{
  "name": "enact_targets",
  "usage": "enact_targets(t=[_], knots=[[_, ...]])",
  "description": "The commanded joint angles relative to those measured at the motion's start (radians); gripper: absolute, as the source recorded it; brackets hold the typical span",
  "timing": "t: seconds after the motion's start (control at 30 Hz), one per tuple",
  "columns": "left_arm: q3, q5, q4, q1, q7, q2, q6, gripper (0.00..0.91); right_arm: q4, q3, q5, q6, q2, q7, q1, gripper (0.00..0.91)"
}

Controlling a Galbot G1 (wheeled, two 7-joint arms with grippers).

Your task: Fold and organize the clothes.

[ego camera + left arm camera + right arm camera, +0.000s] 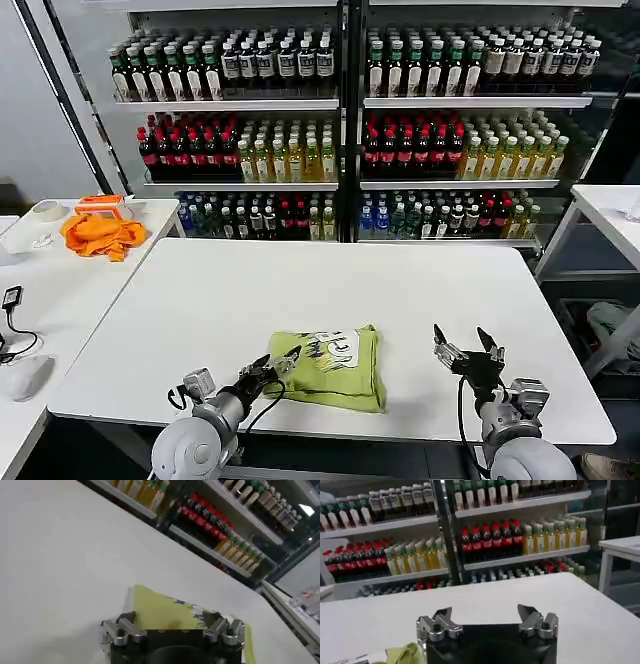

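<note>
The clothes, one yellow-green T-shirt [333, 368], lie folded into a small rectangle near the front edge of the white table [330, 290], white print with dark marks facing up. My left gripper [279, 363] is open at the shirt's left edge, just above it; in the left wrist view the shirt [160, 611] lies between and beyond its fingers [125, 626]. My right gripper [466, 346] stands open over bare table a little to the right of the shirt, holding nothing. A corner of the shirt [402, 654] shows in the right wrist view beside the right gripper [486, 617].
A bright orange cloth [102, 233] lies on a second white table [60, 290] at the left, with a tape roll [46, 210], a mouse [27, 377] and a cable. Shelves of bottles [340, 130] stand behind. Another table [610, 215] is at the right.
</note>
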Motion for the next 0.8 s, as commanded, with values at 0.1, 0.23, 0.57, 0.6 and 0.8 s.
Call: enact_targets(t=[0.1, 0.23, 0.57, 0.6, 0.8], knots=[[-0.012, -0.091, 0.028, 0.002, 0.011, -0.013, 0.004, 0.685, 0.002, 0.007, 0.002, -0.001, -0.001, 0.001, -0.001, 0.907], [-0.018, -0.141, 0.036, 0.000, 0.013, -0.017, -0.001, 0.252, 0.002, 0.006, 0.002, -0.001, 0.001, 0.003, -0.001, 0.907], [-0.045, -0.230, 0.055, -0.002, 0.012, -0.020, -0.014, 0.020, 0.010, 0.009, 0.002, -0.002, -0.001, 0.004, -0.012, 0.907], [-0.047, -0.237, 0.055, -0.002, 0.012, -0.022, -0.014, 0.020, 0.011, 0.009, 0.002, -0.001, -0.002, 0.004, -0.013, 0.907], [-0.058, -0.271, 0.054, -0.001, 0.020, -0.038, -0.015, 0.020, 0.016, 0.010, 0.001, -0.002, -0.003, 0.004, -0.017, 0.907]])
